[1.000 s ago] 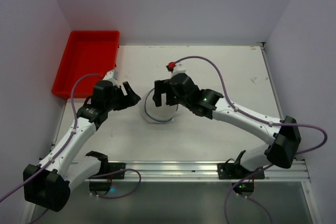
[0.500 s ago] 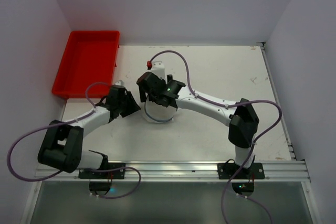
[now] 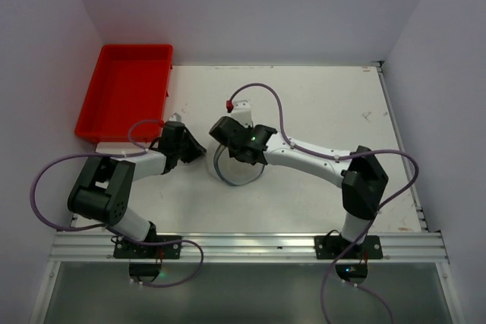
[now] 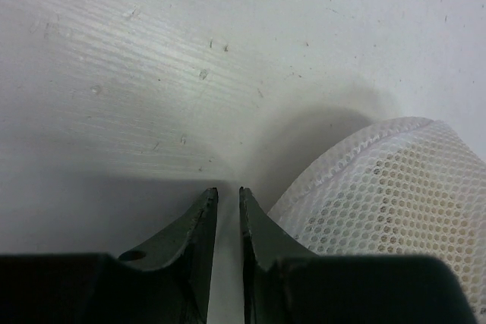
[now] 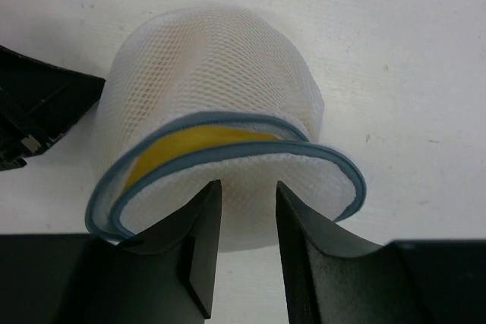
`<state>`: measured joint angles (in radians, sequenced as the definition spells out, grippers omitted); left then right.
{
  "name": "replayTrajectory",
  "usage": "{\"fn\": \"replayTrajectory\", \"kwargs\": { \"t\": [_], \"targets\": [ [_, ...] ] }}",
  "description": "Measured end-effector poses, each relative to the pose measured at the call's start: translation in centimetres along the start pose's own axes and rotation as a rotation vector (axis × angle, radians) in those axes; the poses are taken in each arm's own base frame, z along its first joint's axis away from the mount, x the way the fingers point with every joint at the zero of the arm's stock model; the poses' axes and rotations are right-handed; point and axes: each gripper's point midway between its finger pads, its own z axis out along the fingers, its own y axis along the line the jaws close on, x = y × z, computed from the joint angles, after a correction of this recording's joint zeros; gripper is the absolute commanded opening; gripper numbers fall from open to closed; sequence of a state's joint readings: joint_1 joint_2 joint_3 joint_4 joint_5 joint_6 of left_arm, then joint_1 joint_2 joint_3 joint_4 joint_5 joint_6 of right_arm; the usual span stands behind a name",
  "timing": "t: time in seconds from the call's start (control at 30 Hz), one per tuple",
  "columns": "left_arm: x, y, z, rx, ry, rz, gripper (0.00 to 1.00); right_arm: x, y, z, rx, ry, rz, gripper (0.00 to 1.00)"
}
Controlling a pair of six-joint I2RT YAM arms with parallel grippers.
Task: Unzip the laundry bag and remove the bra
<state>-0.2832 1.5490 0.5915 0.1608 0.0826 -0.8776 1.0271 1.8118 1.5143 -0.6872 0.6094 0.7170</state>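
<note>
The laundry bag [image 3: 241,174] is a white mesh drum with a blue-grey zipped rim, lying mid-table. In the right wrist view the laundry bag [image 5: 213,66] lies on its side with its round lid gaping. The bra [image 5: 199,142] shows as a yellow strip in that gap. My right gripper [image 5: 247,185] is at the lid's lower edge, jaws part-way apart, mesh showing behind the gap. From above, the right gripper [image 3: 231,155] hangs over the bag's far-left side. My left gripper [image 4: 228,191] rests low on the table beside the laundry bag [image 4: 395,195], jaws a narrow slit apart over bare tabletop. In the top view the left gripper [image 3: 200,152] is just left of the bag.
A red plastic tray [image 3: 125,89] sits at the table's far-left corner. Purple cables loop from both arms, one arching over the table [image 3: 342,104] behind the right wrist. White walls close in on three sides.
Both arms have folded in toward the bag. The right gripper came down onto its lid and narrowed its jaws. The left gripper's jaws closed to a slit. The bag now leans toward the near side.
</note>
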Motion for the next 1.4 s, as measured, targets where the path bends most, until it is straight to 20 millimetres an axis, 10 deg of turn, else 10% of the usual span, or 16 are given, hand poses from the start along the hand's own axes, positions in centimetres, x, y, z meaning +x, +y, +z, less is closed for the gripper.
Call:
{"fn": "replayTrajectory", "kwargs": {
  "t": [0.2, 0.4, 0.5, 0.67, 0.9, 1.4],
  "targets": [
    [0.0, -0.1, 0.1, 0.007, -0.001, -0.003, 0.21, 1.6, -2.1, -2.2, -0.059, 0.024, -0.002, 0.37],
    [0.3, -0.1, -0.8, 0.003, 0.02, 0.022, 0.34, 4.3, -3.2, -4.0, -0.217, 0.073, -0.007, 0.86],
    [0.1, -0.4, -2.6, 0.005, 0.021, 0.073, 0.5, 3.8, -5.7, -3.5, -0.309, 0.083, 0.051, 0.96],
    [-3.3, -4.1, -6.6, 0.085, -0.052, 0.209, 0.7, 0.0, -9.3, -3.1, -0.433, 0.0, 0.116, 0.99],
    [-6.7, -11.8, -12.0, 0.357, -0.125, 0.471, 0.77, -1.8, -8.4, -3.0, -0.662, -0.036, 0.018, 0.99],
    [1.7, -14.7, -9.4, 0.529, 0.213, 0.703, 0.55, 0.7, -5.1, -0.1, -0.894, 0.085, -0.115, 0.99]
  ]
}}
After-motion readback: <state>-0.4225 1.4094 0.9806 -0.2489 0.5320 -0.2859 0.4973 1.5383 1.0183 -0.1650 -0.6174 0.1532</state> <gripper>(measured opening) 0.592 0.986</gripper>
